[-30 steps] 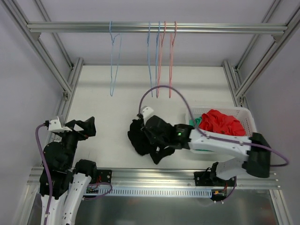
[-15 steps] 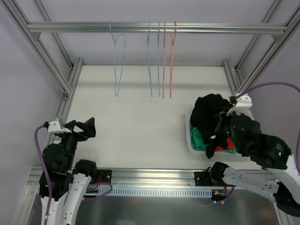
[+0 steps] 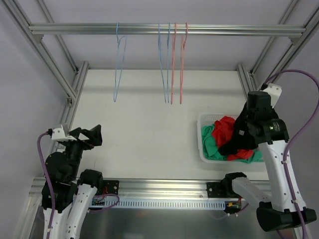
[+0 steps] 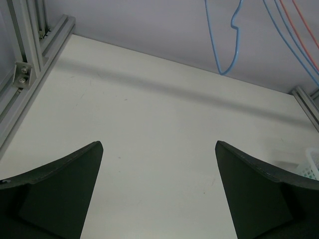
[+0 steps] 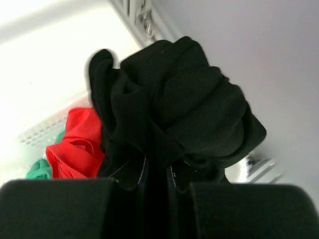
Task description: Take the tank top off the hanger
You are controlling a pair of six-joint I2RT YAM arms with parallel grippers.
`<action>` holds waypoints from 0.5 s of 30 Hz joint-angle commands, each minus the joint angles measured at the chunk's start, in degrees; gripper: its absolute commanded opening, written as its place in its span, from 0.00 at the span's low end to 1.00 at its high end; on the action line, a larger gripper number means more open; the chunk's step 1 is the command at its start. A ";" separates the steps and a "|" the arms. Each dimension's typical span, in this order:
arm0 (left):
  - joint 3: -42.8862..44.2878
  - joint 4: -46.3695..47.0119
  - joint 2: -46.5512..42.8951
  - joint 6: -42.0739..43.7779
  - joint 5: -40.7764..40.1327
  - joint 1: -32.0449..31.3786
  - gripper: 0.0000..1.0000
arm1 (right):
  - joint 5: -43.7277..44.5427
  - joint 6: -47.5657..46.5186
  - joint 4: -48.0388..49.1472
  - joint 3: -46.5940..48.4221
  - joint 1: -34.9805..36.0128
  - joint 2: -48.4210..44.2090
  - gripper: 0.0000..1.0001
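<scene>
Basket (image 3: pixel 200 144) is holding a red garment (image 3: pixel 222 129) and a green one (image 3: pixel 208 144), heaped together. Right gripper (image 5: pixel 159 188) is clamping down on the black tank top (image 5: pixel 174 109), which is bunching up and dangling above the basket's right half. Left gripper (image 4: pixel 157 199) is hovering well left of the basket, fingers spread apart. Hangers (image 3: pixel 173 64) are hanging on the rail beyond the basket.

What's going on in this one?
The right pincer is shut on a bunched black tank top, holding it over the white basket. The basket contains a red garment and a green garment. The wire hangers on the rail all look bare. The left pincer is open and holds nothing, over the table.
</scene>
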 commanded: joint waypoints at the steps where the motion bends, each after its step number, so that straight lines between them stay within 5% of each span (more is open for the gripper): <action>1: 1.21 0.98 0.74 1.57 0.93 -0.42 0.99 | -10.57 2.28 5.89 -5.43 -4.06 -0.65 0.00; 8: 1.04 0.89 0.21 1.13 0.58 -0.42 0.99 | -22.61 13.54 21.76 -33.29 -7.12 0.49 0.00; 15: 1.30 0.36 1.18 0.87 -0.48 -0.42 0.99 | -32.55 14.52 27.87 -40.61 -17.24 6.56 0.00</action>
